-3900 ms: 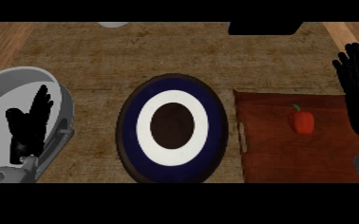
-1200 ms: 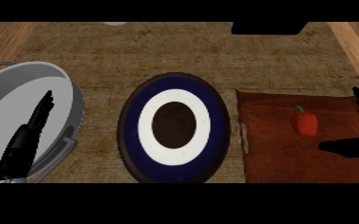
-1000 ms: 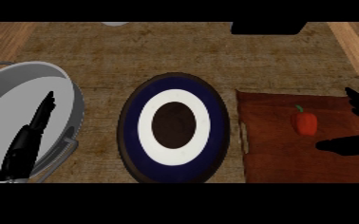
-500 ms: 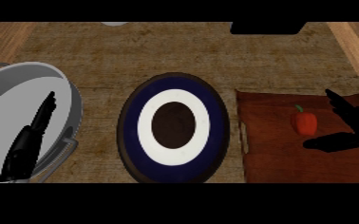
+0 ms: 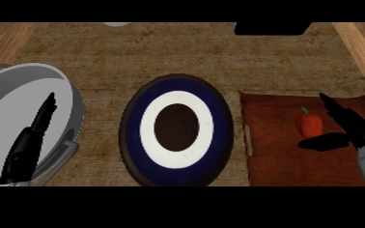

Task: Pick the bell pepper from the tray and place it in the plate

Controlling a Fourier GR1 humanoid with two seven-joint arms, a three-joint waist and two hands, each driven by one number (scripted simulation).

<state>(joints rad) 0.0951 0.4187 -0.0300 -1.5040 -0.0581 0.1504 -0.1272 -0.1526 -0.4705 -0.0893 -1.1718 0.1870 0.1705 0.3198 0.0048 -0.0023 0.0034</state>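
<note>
A small red bell pepper (image 5: 309, 123) with a green stem lies on the reddish-brown tray (image 5: 274, 145) at the right. My right hand (image 5: 345, 125) comes in from the right edge, open, its fingers stretched behind the pepper and its thumb just below it, close around the pepper without closing. The plate (image 5: 178, 128), dark blue with a white ring and a dark centre, sits in the middle of the counter, left of the tray. My left hand (image 5: 30, 142) rests edge-on at the lower left, fingers straight, over a grey bowl.
A large grey bowl (image 5: 35, 89) fills the left edge. A black object (image 5: 272, 28) and a pale round thing (image 5: 118, 24) sit at the counter's far side. A light wooden edge (image 5: 353, 36) runs along the upper right.
My right hand has moved in from the right edge toward the pepper, fingers now behind it and thumb under it. The left hand has stayed where it was; the pepper has not moved.
</note>
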